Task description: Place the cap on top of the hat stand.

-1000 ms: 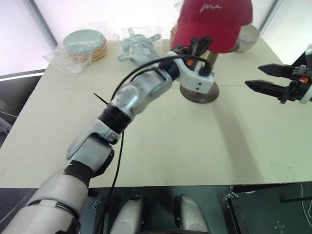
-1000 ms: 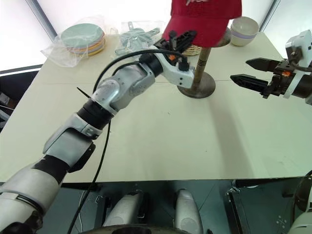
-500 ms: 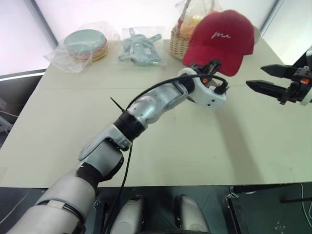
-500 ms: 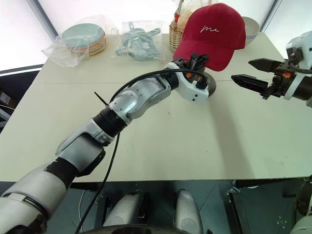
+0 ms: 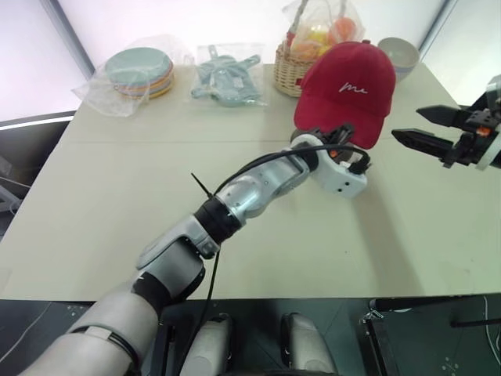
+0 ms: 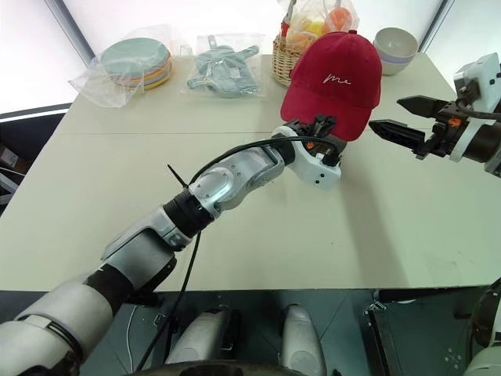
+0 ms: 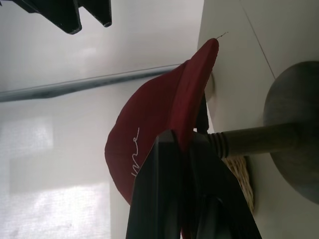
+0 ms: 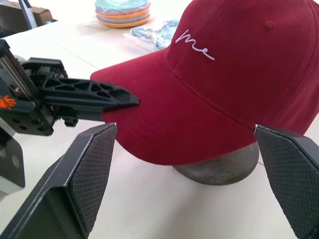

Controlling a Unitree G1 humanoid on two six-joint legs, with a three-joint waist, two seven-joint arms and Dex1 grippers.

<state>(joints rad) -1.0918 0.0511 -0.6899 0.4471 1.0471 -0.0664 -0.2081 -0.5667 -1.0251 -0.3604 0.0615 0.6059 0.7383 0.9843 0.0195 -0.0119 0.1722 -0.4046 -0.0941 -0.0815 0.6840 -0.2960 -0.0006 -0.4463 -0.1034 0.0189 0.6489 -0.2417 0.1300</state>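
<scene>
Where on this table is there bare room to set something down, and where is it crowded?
Free: the near half of the table, and the left stretch in front of the bagged plates. Crowded: the far edge, with bagged items, basket, bowls, and the cap between both grippers.

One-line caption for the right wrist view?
Left end effector shut on the red cap's brim, over the hat stand.

Red cap (image 6: 332,81) tilted over brown hat stand (image 8: 222,168), brim pinched.
</scene>
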